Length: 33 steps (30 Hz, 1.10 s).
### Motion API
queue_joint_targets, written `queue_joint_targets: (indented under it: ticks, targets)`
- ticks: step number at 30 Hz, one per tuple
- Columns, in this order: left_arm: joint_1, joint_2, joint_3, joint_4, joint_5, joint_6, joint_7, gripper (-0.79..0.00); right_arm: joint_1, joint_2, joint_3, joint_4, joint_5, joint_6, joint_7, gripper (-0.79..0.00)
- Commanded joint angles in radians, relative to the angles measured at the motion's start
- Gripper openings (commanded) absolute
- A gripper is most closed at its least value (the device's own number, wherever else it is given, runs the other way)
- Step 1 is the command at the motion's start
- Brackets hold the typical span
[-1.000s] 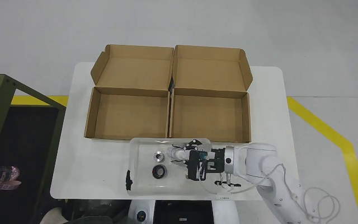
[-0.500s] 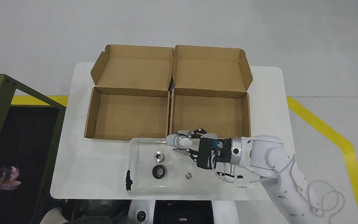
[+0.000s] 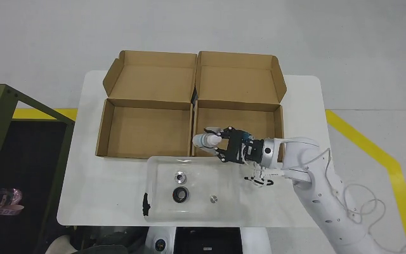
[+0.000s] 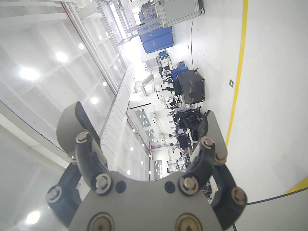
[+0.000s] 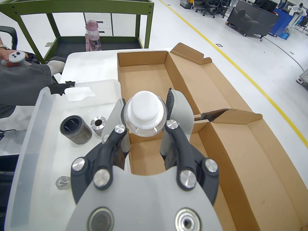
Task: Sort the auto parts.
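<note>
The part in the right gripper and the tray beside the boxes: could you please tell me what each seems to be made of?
Part: probably plastic; a matte, opaque white stepped cap sits in a glossy clear collar catching highlights.
Tray: likely translucent, slightly frosted plastic; its walls let what lies behind show through dimly.

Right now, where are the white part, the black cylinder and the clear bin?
white part (image 5: 145,111), right wrist view, its top cap.
black cylinder (image 5: 76,135), right wrist view, its side wall.
clear bin (image 3: 196,206), top view, bare floor.
</note>
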Motion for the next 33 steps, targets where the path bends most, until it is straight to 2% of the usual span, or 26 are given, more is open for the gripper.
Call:
queue_joint_targets:
  ticks: [1,17,28,31,33]
  targets:
    - [0.0,0.0,0.0,0.0,0.0,0.0,0.0,0.0,0.027,-0.003,-0.012,0.032,0.01,0.012,0.012,-0.785]
    - [0.0,0.0,0.0,0.0,0.0,0.0,0.0,0.0,0.251,-0.049,-0.15,0.342,0.056,0.121,0.137,-0.785]
    - [0.0,0.0,0.0,0.0,0.0,0.0,0.0,0.0,0.344,-0.085,-0.239,0.496,0.061,0.167,0.175,-0.785]
    - [0.0,0.0,0.0,0.0,0.0,0.0,0.0,0.0,0.357,-0.092,-0.253,0.519,0.068,0.17,0.175,-0.662]
    - [0.0,0.0,0.0,0.0,0.0,0.0,0.0,0.0,0.364,-0.095,-0.258,0.528,0.072,0.17,0.175,-0.453]
